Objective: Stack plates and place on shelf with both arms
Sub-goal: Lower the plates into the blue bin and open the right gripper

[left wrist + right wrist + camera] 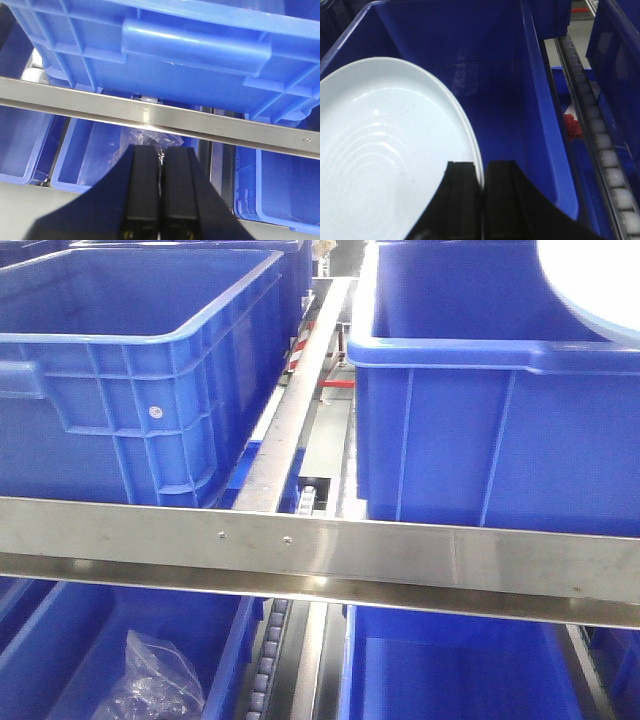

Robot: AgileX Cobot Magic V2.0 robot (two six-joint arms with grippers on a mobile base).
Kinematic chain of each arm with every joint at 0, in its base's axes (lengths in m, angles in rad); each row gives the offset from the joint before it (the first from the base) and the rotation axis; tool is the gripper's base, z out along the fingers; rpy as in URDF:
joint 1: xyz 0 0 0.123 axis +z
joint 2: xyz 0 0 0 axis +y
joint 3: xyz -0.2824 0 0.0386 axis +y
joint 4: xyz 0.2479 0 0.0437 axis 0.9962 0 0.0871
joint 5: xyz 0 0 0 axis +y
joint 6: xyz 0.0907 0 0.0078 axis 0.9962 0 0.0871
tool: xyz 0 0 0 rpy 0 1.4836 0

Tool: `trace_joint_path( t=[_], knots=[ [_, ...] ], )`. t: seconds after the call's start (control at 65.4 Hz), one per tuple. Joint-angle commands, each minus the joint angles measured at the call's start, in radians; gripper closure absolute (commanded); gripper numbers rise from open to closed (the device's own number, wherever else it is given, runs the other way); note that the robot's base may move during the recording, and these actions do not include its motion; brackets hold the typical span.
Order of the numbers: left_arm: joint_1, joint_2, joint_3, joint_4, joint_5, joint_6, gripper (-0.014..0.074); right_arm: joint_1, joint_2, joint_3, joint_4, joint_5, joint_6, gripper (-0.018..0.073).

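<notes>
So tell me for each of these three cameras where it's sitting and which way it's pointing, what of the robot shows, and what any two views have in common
Exterior front-facing: in front of the shelf, looking over its steel rail at two upper blue bins; a plate shows top right; no robot part shows.
Left wrist-mounted: below the upper left bin, facing the rail; left gripper shut, empty.
Right wrist-mounted: above the upper right bin, looking down; right gripper pinches the plate's rim.
Shared: front and right-wrist views show the same plate and bin; front and left-wrist views share the rail and a plastic bag.
</notes>
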Motion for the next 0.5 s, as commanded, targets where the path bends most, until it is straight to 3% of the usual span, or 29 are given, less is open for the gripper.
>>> trace_joint_path(
  t=[0.0, 0.199, 0.26, 0.337, 0.398, 0.49],
  knots=[
    [0.002, -0.012, -0.029, 0.002, -0.077, -0.009, 0.0504, -0.004, 0.101, -0.101, 0.007, -0.165, -0.002, 0.0512],
    [0.002, -0.012, -0.029, 0.002, -0.077, -0.009, 0.0504, -0.004, 0.36, -0.279, 0.007, -0.302, -0.002, 0.0508],
    [0.002, -0.012, -0.029, 0.002, -0.077, -0.009, 0.0504, -0.004, 0.412, -0.321, 0.007, -0.324, -0.002, 0.0466],
    [0.002, -0.012, -0.029, 0.002, -0.077, -0.009, 0.0504, -0.004, 0.468, -0.366, 0.007, -0.359, -0.002, 0.0302],
    [0.002, -0.012, -0.029, 0.002, -0.077, -0.009, 0.0504, -0.004, 0.492, -0.384, 0.007, -0.393, -0.002, 0.01],
    [0.002, -0.012, -0.029, 0.002, -0.077, -0.009, 0.0504, -0.004, 0.49, -0.387, 0.007, -0.408, -0.002, -0.0024]
  ],
)
